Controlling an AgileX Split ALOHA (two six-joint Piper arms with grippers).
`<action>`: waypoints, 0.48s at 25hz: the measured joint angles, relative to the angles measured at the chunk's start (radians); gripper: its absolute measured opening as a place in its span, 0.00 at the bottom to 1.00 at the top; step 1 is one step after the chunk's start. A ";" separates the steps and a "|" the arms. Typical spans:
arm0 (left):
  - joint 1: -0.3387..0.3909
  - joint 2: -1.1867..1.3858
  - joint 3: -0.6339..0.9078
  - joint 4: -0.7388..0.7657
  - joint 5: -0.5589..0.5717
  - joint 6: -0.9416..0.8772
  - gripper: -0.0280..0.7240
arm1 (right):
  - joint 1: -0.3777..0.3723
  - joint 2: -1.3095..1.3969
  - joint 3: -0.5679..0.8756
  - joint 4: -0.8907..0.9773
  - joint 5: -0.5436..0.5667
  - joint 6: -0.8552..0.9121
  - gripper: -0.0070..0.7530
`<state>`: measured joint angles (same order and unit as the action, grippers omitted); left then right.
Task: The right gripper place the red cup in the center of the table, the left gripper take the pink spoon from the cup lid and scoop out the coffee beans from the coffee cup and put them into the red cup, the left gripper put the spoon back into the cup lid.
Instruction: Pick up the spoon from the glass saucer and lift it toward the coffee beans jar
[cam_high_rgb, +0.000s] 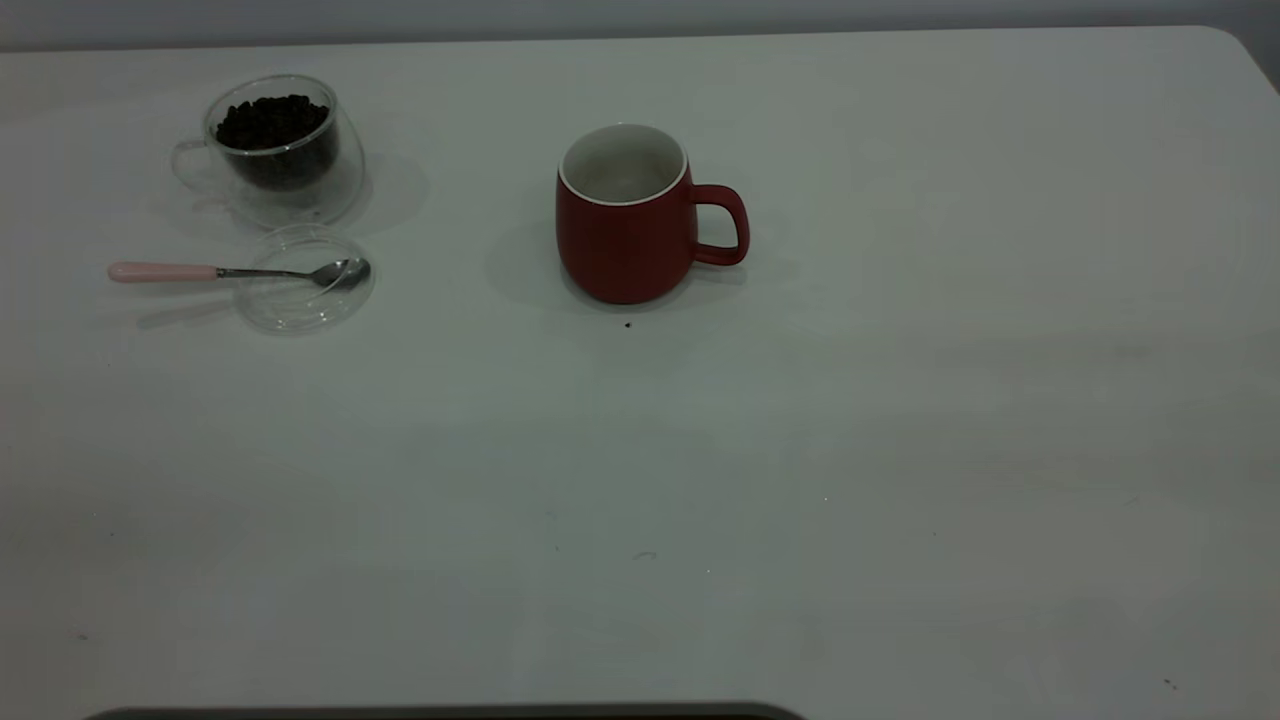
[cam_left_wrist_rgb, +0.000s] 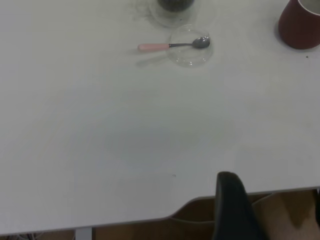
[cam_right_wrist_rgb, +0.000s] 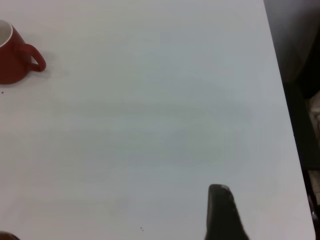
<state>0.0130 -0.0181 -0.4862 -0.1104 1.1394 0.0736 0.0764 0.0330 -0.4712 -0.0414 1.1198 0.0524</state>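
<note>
The dark red rounded ceramic mug (cam_high_rgb: 628, 222) stood upright near the middle of the large plain white table (cam_high_rgb: 900, 450), somewhat toward the far edge, handle turned toward the right edge, white interior empty. Judged from that, the cup placement looked done and the spoon step was in hand but not begun.

Toward the far left corner sat the clear double-walled glass cup (cam_high_rgb: 278, 148), heaped with dark brown coffee beans (cam_high_rgb: 272, 122). Just in front of it lay the flat round transparent lid (cam_high_rgb: 305, 280), with the teaspoon with a silver bowl and pale pink handle (cam_high_rgb: 240, 271) resting bowl-in-lid, handle pointing at the left edge.

The next move would call for the left gripper (cam_left_wrist_rgb: 232, 207) to reach across and pinch the thin pink handle. Only 1 dark finger showed, high over the near edge; the gripper was partly open. The right gripper (cam_right_wrist_rgb: 222, 212) hung near the right edge, holding nothing visible, likewise partly open.
</note>
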 joint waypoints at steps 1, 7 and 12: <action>0.000 0.000 0.000 0.000 0.000 0.000 0.64 | 0.000 -0.001 0.000 0.000 0.000 0.000 0.65; 0.000 0.000 0.000 0.000 0.000 -0.015 0.64 | 0.000 -0.005 0.000 0.000 0.000 0.000 0.65; 0.000 0.090 -0.010 0.000 -0.031 -0.059 0.64 | 0.000 -0.006 0.000 0.000 0.000 0.000 0.65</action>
<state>0.0130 0.0715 -0.4958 -0.1104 1.1087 0.0148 0.0764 0.0273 -0.4712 -0.0414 1.1198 0.0524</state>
